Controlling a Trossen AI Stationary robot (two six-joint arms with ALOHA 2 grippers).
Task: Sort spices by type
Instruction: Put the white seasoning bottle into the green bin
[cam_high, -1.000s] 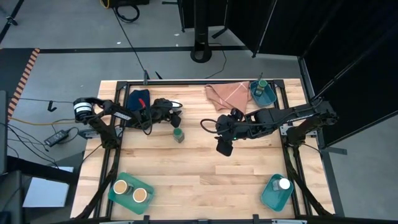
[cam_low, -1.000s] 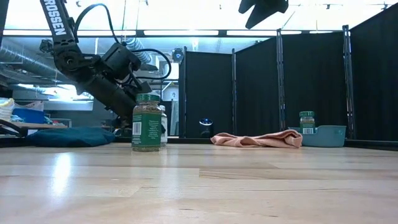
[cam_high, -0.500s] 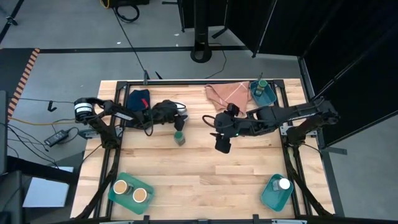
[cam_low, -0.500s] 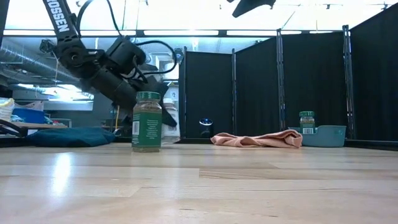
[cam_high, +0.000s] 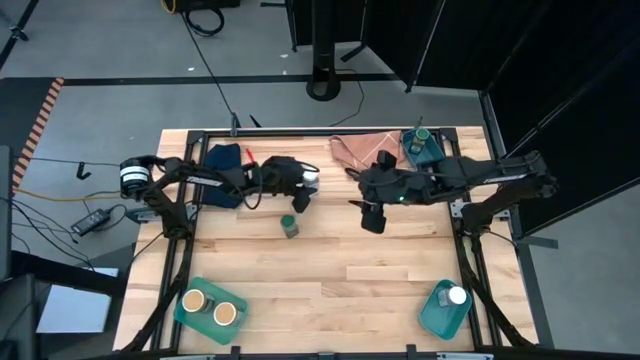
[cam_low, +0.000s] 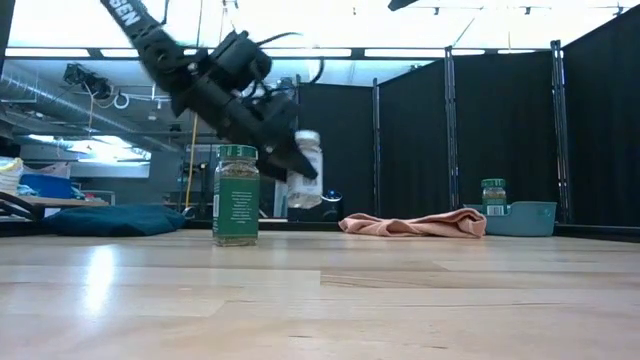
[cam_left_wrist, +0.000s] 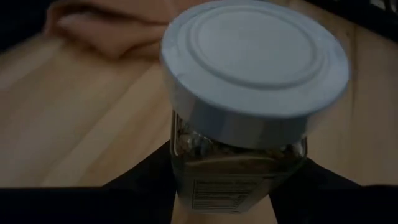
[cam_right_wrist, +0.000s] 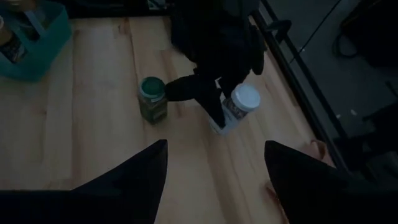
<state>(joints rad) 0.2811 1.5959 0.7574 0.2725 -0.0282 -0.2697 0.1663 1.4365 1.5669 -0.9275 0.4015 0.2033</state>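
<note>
Six spice jars show. The left claw (cam_low: 300, 168) grips one white-lidded jar (cam_low: 306, 170) above the desk (cam_high: 330, 280); another sits in a teal bin (cam_high: 441, 310). One green-lidded jar (cam_high: 289, 223) stands mid-desk, one in the far bin (cam_high: 422, 152). Two tan-lidded jars (cam_high: 212, 307) share the third bin. The right claw (cam_high: 372, 214) hovers half open, empty.

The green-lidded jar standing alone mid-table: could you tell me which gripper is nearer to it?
Left. The left gripper, holding a white-lidded jar, hangs just beside the green-lidded jar; the right gripper is farther off.
</note>
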